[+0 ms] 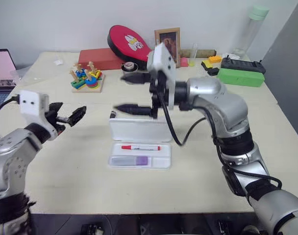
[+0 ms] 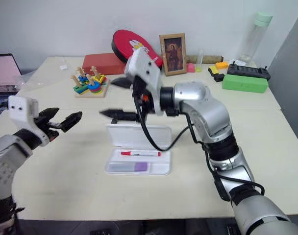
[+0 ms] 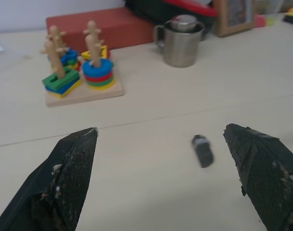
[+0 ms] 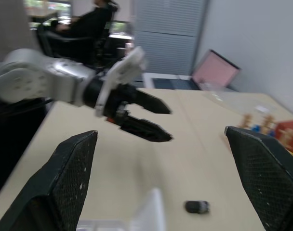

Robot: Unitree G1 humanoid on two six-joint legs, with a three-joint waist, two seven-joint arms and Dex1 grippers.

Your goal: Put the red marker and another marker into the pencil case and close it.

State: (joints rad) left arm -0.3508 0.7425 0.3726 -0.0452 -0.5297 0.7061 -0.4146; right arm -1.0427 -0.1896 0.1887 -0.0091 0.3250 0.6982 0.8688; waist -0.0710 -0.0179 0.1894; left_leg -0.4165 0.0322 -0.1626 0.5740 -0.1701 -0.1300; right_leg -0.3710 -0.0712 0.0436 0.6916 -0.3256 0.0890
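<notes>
Laptop (image 1: 2,73) sits at the surface's (image 1: 65,186) far left edge. Left gripper (image 1: 70,116) hangs over bare surface near the left edge, fingers spread and holding nothing. Peg toy (image 1: 86,79) stands farther back, and a small black object (image 3: 203,150) lies on open surface beyond the left gripper. Pencil case (image 1: 139,129) lies open midway along the near edge, lid upright; red marker (image 1: 140,147) and lilac marker (image 1: 131,160) lie side by side in its tray. Right gripper (image 1: 132,93) hovers above the lid, released and empty. Green box (image 1: 240,77) sits at the far right corner
</notes>
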